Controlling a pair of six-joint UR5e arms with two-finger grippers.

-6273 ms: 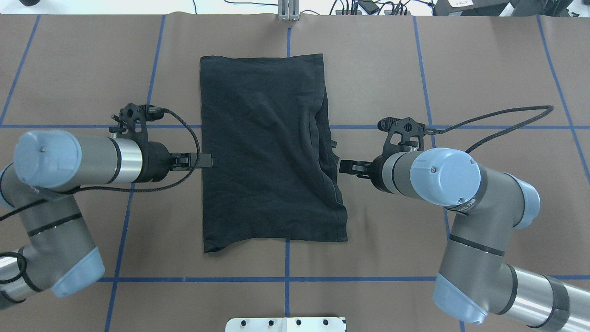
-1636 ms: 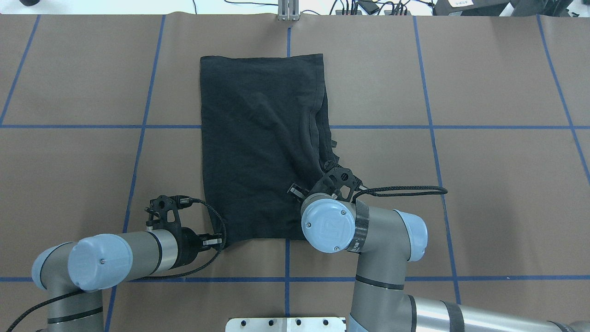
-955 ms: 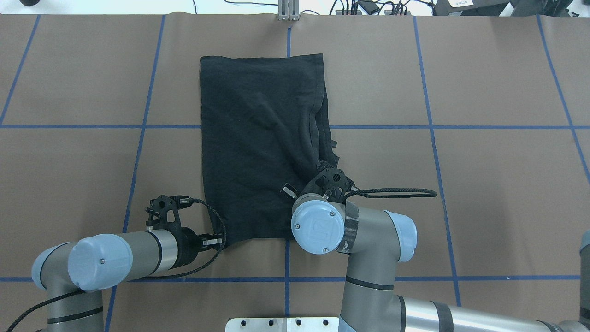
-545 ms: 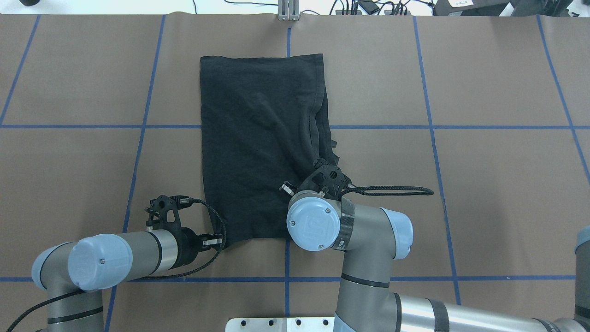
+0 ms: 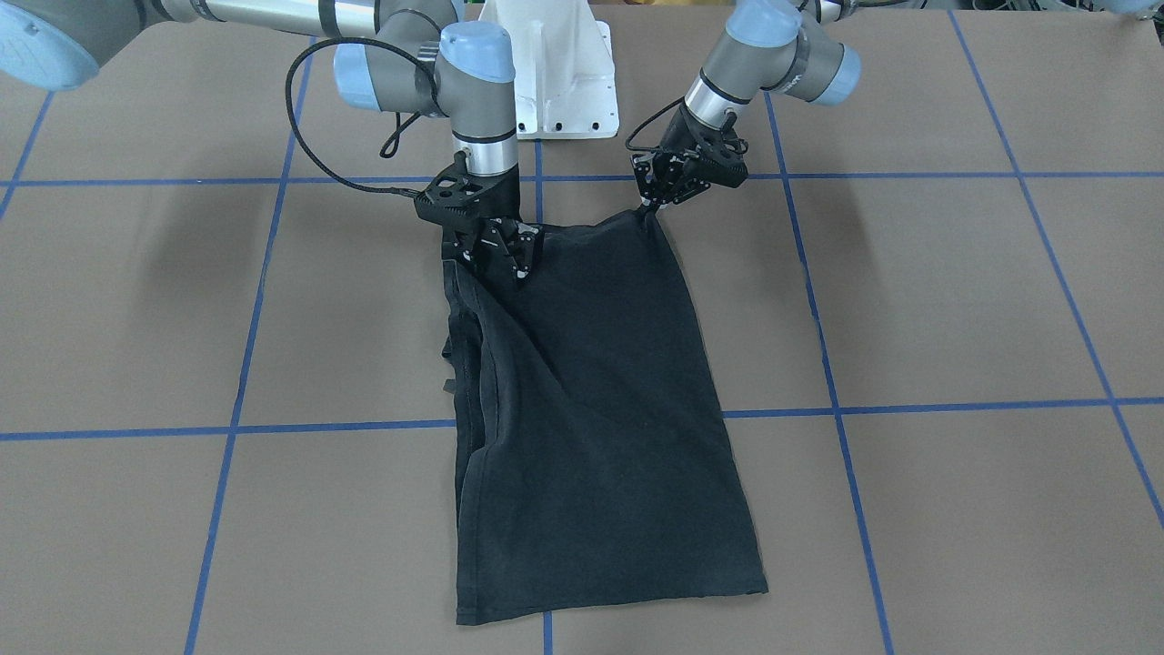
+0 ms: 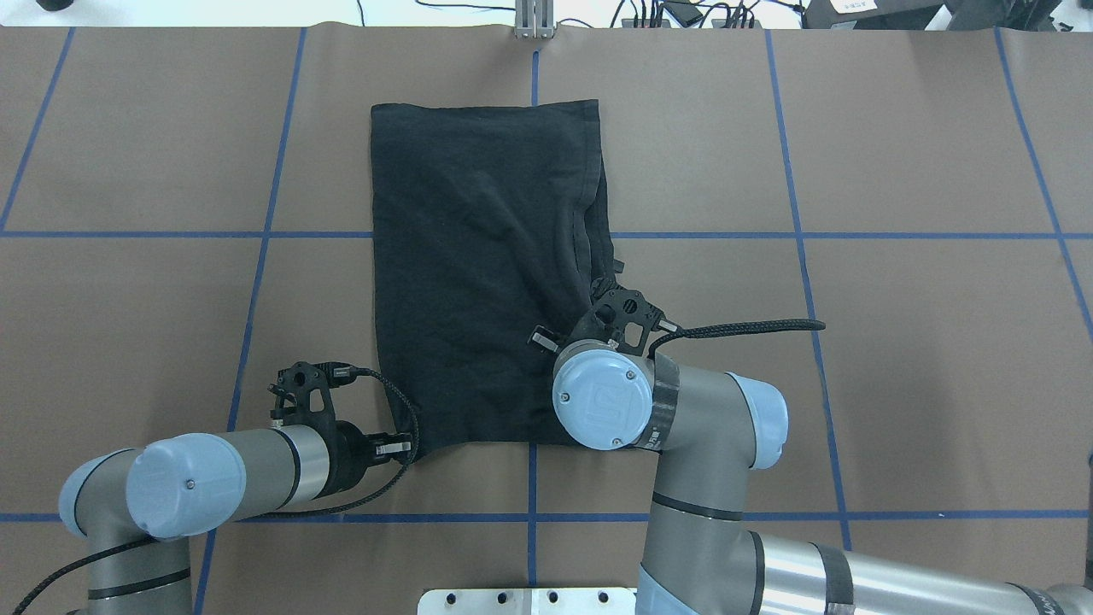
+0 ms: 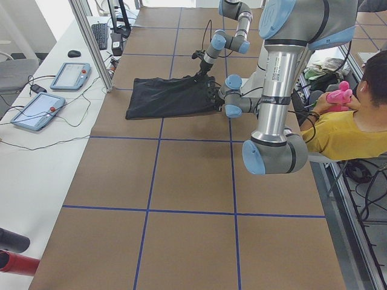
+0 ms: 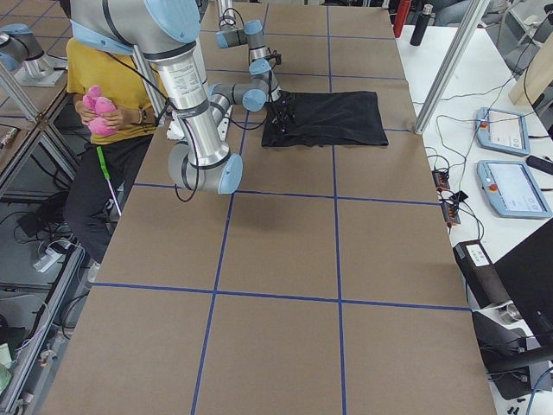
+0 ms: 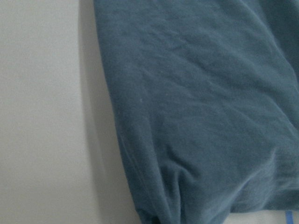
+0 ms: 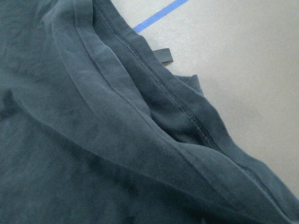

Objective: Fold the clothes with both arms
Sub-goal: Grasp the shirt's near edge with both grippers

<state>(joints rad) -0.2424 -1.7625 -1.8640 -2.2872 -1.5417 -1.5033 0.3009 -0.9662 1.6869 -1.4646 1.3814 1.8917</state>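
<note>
holding black t-shirt (image 5: 600,409) at the base-end edge

item: black t-shirt, folded to a long rectangle, flat on brown table (image 5: 955,300), running straight out from white pedestal base (image 5: 555,82). left gripper (image 5: 649,215): fingers pinched together on the base-end corner at the base's left, cloth drawn to a point. right gripper (image 5: 498,259): pointing down on the other base-end corner, over layered hems; grip cannot be told.

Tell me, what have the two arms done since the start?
Both swung back toward the robot, from the T-shirt's mid-sides to its near corners. The left gripper seems to pinch one; the right gripper sits on the other, grip unclear. The T-shirt hasn't moved.
</note>
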